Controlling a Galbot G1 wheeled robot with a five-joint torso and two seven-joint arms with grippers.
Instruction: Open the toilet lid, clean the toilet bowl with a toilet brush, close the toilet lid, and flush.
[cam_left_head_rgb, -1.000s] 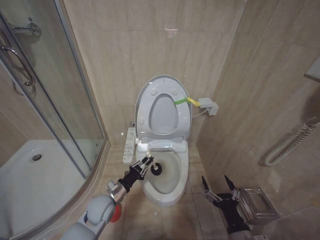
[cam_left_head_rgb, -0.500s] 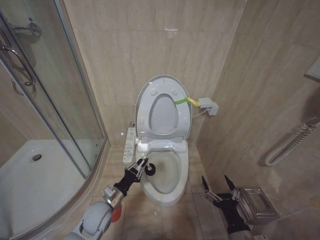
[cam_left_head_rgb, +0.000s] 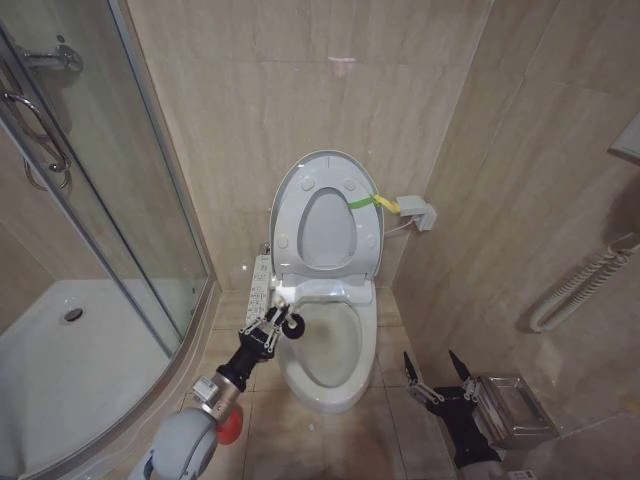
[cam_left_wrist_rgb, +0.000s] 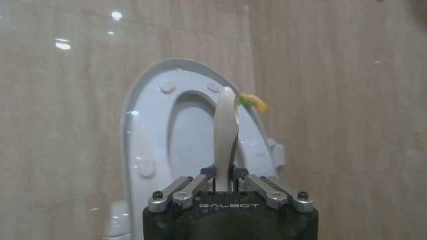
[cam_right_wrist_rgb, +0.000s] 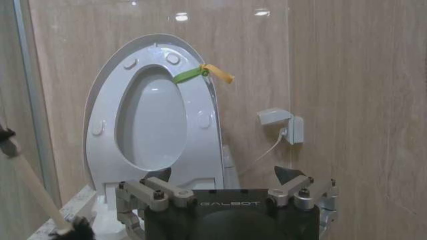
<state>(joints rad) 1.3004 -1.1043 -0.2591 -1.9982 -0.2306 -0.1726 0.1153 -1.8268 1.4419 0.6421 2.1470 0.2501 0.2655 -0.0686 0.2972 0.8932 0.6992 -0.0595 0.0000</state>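
Toilet lid (cam_left_head_rgb: 327, 218) upright against the wall, together with the ring seat, so bowl open. Left hand (cam_left_head_rgb: 268, 328) closed on the thin white handle of the toilet brush (cam_left_head_rgb: 292, 327), at the bowl's left rear rim, just below the button panel (cam_left_head_rgb: 258, 287). Dark brush head at the rim edge of the toilet bowl (cam_left_head_rgb: 330, 385), hardly over the water. Long axis of the brush roughly at right angles to the forearm. In the left wrist view, handle (cam_left_wrist_rgb: 225, 140) standing up between the fingers. Bowl interior to the right of and below the brush head, with the brush moving left, away from it. Right hand (cam_left_head_rgb: 438, 374) spread wide, empty, well above the floor at the toilet's right side, well apart from the brush; left arm clearly the nearer one.
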